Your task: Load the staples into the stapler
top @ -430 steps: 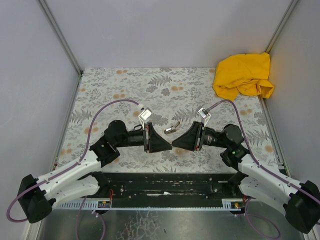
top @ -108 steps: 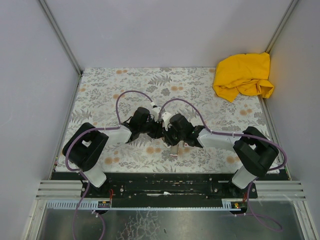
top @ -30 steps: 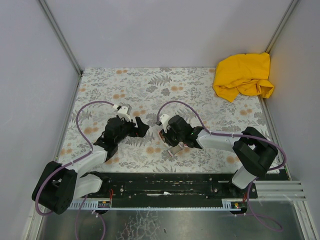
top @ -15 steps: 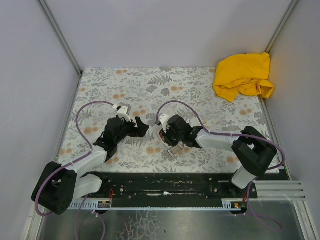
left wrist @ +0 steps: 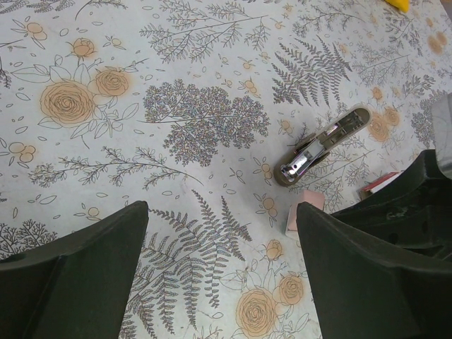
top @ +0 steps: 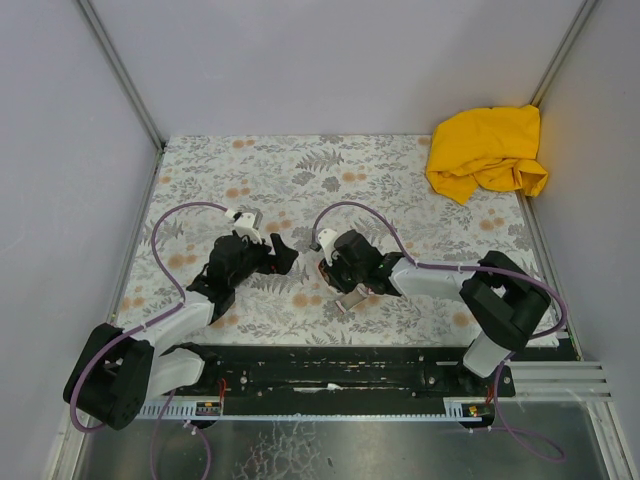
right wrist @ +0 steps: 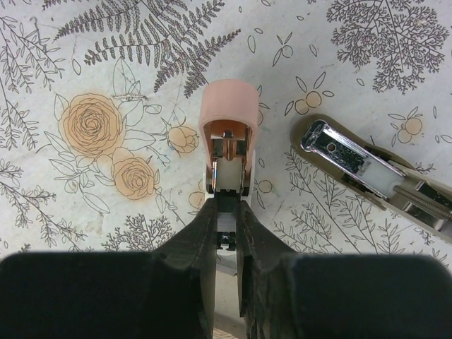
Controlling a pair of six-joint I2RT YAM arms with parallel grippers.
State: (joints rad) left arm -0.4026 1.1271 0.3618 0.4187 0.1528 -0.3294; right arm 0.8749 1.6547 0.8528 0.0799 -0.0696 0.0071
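Floral bench [top: 200, 170]; right end effector [right wrist: 227, 206] pinching pink cover [right wrist: 227, 106] beside stapler [right wrist: 353, 166], left end effector [left wrist: 222, 261] spread wide, empty; keep cover steady, channel exposed.

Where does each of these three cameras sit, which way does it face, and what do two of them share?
Top external: high behind the bases, looking down on the floral table; left arm and right arm show whole.
Left wrist: on the left arm, looking obliquely down at the stapler; its open left claw frames the bottom.
Right wrist: looking straight down; its right claw is shut on a pink piece.
Shared: both wrist views show the stapler and the pink piece.
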